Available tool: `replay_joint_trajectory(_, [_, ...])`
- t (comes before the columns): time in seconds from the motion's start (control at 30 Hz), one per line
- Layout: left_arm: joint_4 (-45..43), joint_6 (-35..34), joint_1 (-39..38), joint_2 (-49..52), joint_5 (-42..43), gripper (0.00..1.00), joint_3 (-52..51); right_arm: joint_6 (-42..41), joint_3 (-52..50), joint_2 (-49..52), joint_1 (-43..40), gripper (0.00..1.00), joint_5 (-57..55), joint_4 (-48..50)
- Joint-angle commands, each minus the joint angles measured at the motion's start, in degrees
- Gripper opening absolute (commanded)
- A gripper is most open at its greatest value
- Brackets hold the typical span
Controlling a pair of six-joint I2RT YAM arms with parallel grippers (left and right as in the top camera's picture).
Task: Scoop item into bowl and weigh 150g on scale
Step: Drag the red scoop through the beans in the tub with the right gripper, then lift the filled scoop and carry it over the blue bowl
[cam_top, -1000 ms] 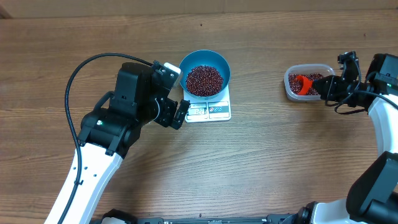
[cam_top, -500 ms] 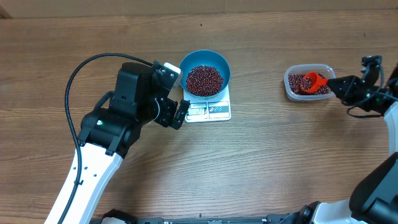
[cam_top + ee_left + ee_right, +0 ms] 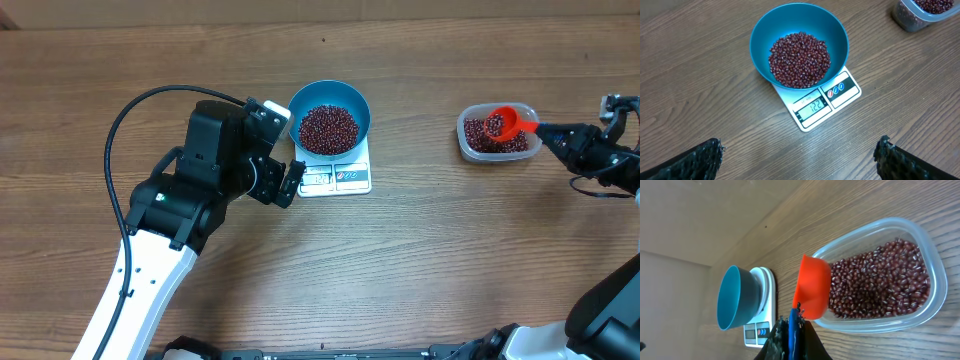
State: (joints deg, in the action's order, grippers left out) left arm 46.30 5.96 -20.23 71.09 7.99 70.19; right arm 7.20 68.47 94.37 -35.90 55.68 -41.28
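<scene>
The light blue bowl [image 3: 361,106] stands on the white scale [image 3: 350,178] and holds a heap of dark red beans [image 3: 328,128]. In the left wrist view the bowl [image 3: 790,20] and scale [image 3: 842,91] lie ahead, and the display reads 122. My left gripper [image 3: 280,188] hovers open just left of the scale, with nothing between its jaws [image 3: 800,152]. My right gripper [image 3: 562,137] is shut on the blue handle of the orange-red scoop [image 3: 505,124]. The scoop [image 3: 814,286] carries a few beans just above the tub.
A clear plastic tub [image 3: 463,137] of beans [image 3: 880,280] sits at the right of the wooden table. The left arm's black cable loops over the table at left. From the right wrist, the bowl [image 3: 732,297] and scale [image 3: 762,322] show far off.
My right gripper has pulled back to the right, and the scoop has risen out of the beans in the tub with some in it. The left arm has stayed still.
</scene>
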Motion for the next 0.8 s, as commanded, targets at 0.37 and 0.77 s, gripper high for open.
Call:
replay_joint_trajectory(0.37, [-0.02, -0.37, -0.15, -0.7, 0.85, 0.99, 0.09, -5.95, 0.13, 0.26, -0.04, 0.04, 8.87, -0.13])
replay_joint_trajectory(0.77, [-0.02, -0.37, -0.15, -0.7, 0.83, 1.0, 0.09, -5.95, 0.13, 0.26, 4.83, 0.04, 10.01, -2.78])
